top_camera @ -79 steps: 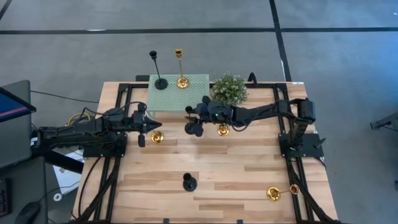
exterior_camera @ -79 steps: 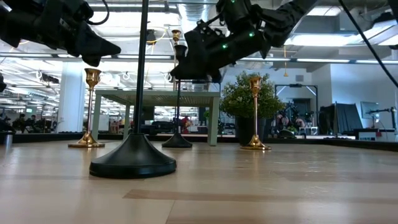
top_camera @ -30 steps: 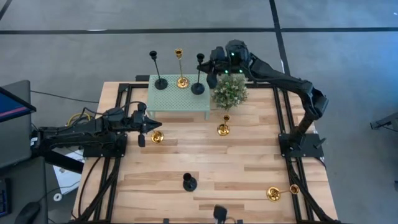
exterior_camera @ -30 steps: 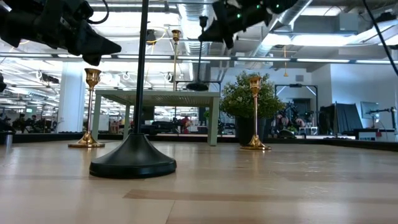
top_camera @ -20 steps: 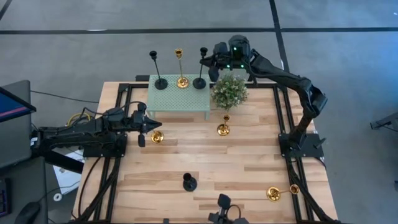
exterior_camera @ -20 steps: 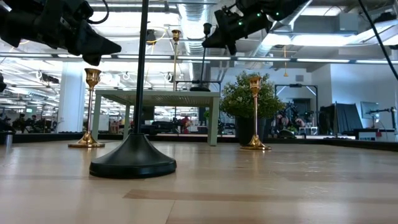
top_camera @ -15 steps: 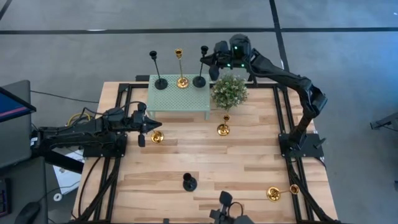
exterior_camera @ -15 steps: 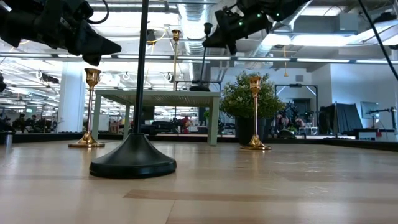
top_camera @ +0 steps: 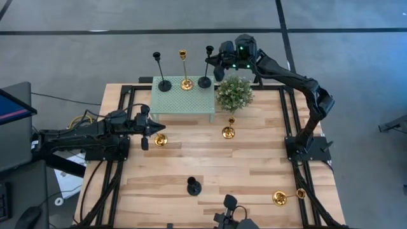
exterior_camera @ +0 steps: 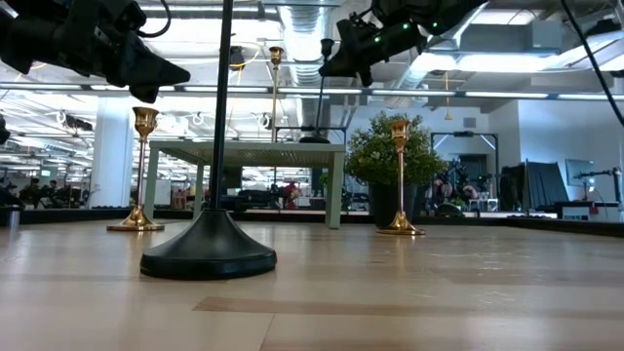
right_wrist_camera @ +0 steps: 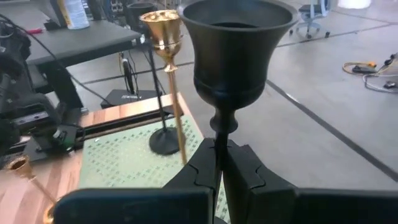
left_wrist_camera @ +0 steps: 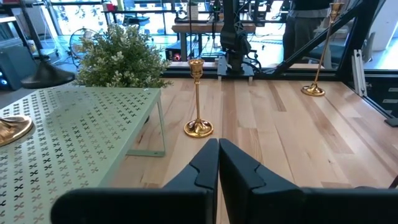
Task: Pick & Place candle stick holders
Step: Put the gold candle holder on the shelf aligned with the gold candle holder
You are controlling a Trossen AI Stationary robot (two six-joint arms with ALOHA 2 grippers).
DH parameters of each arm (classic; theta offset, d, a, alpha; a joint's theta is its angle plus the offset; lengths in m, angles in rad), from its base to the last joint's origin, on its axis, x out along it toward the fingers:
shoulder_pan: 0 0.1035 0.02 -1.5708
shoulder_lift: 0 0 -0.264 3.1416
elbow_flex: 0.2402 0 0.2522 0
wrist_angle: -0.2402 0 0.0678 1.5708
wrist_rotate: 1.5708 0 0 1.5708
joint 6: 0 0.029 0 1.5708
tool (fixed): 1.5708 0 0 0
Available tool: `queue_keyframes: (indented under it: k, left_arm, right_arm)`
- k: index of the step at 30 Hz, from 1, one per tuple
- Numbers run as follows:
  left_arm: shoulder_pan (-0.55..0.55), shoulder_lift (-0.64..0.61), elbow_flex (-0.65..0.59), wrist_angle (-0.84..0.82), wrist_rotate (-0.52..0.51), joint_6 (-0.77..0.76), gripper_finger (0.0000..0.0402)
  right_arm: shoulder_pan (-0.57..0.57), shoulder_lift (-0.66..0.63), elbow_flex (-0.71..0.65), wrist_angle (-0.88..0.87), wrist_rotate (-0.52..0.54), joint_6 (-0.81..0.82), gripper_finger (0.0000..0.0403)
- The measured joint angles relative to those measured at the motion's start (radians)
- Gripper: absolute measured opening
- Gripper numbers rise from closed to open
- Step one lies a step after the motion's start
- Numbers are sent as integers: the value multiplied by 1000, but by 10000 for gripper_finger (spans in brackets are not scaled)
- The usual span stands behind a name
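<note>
Right gripper [top_camera: 212, 64] clamping black holder [top_camera: 205, 73], mint table [top_camera: 183, 102], grey floor [top_camera: 95, 51]

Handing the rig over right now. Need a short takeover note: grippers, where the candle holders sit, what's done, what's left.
Right gripper: shut on the stem of a matte black candle stick holder, whose base sits on the mint-green mesh-top little table; not released.
Left gripper: shut, holding nothing, waiting above the wooden tabletop at the left.
On the little table: another black holder and a shiny gold holder.
Still on the wood: upright gold holder by the left gripper, upright gold holder beside the bushy green plant, upright black holder near the front, gold holder lying on its side at front right.
Left: release this one, then those four.
</note>
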Motion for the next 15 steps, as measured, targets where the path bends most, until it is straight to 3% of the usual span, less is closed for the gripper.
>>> queue_keyframes:
  k: [15]
  left_arm:
    - [0, 0, 0, 0, 0, 0, 12]
  right_arm:
    - [-9, 46, -1, 9, 10, 1, 0]
